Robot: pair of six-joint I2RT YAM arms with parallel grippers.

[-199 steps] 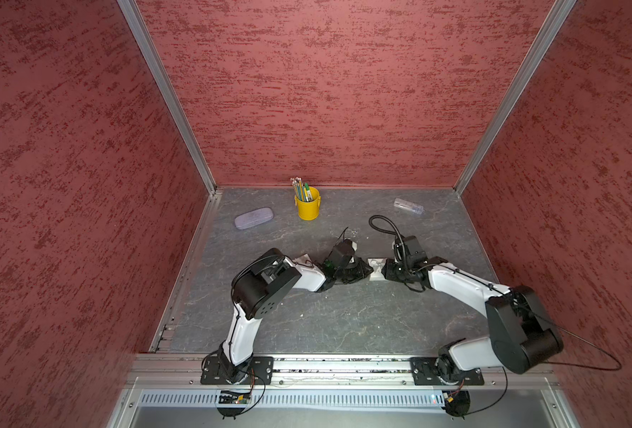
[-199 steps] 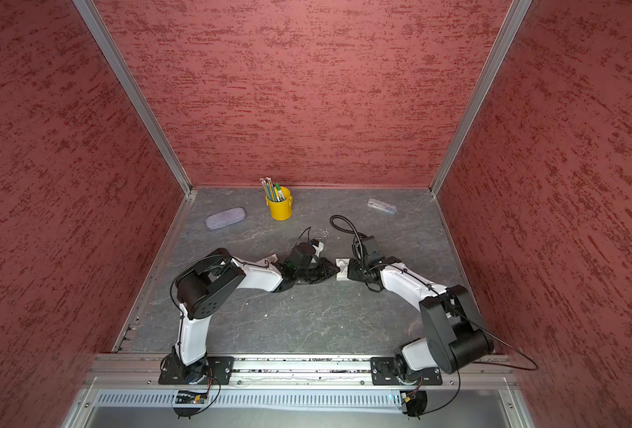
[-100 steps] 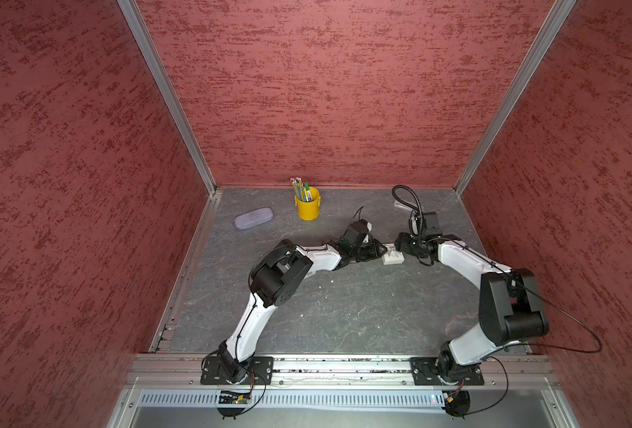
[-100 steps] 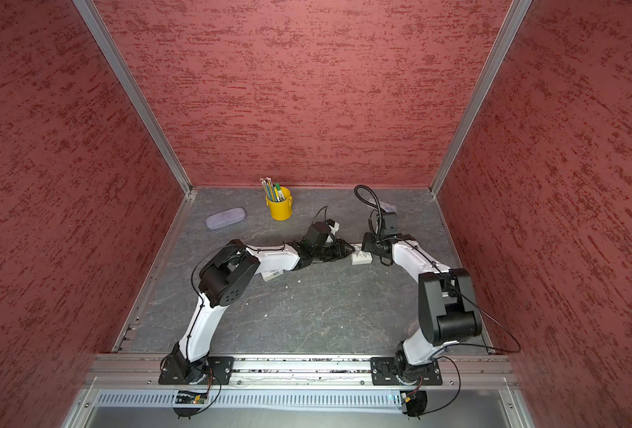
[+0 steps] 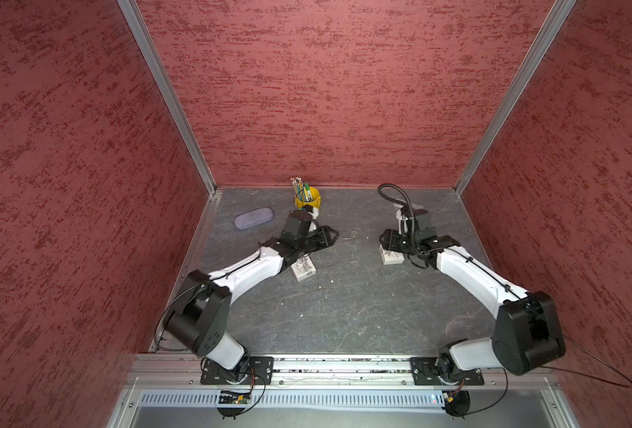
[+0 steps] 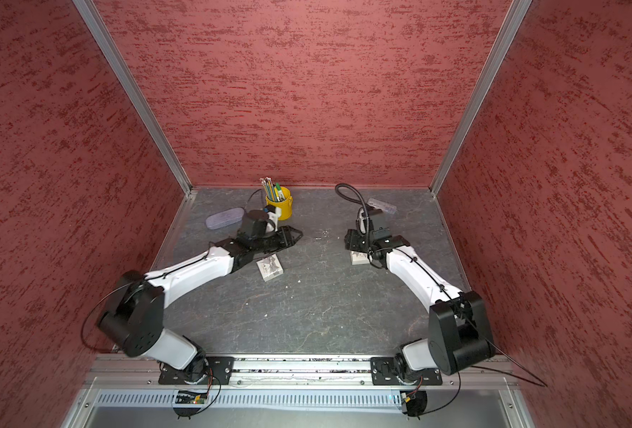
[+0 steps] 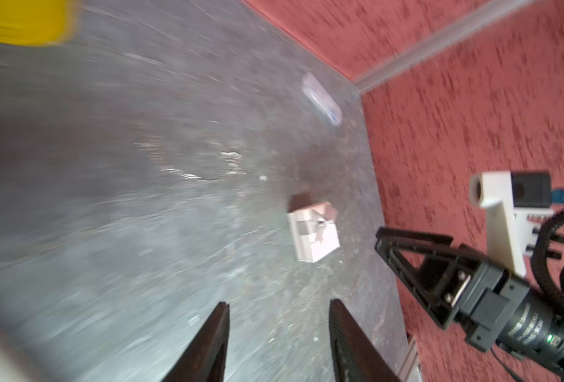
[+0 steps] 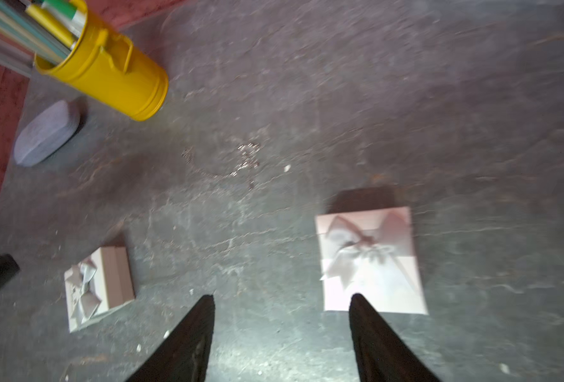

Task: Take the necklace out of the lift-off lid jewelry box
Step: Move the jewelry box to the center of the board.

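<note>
Fingers (image 8: 191, 340) spread on right gripper (image 8: 282, 295) and left gripper (image 7: 279, 301), nothing pinched; necklace (image 8: 244, 158) lies loose on the table (image 8: 406, 99). Best to back away high, clear of it.

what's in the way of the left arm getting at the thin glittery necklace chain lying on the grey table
Nothing that shows, so probably yes. The necklace chain lies loose on bare grey table just ahead of the left gripper, whose jaws stand open and empty, with nothing between.

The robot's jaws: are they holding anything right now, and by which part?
Nothing is held. The left gripper and the right gripper both stand open and empty; the necklace lies loose on the table.
</note>
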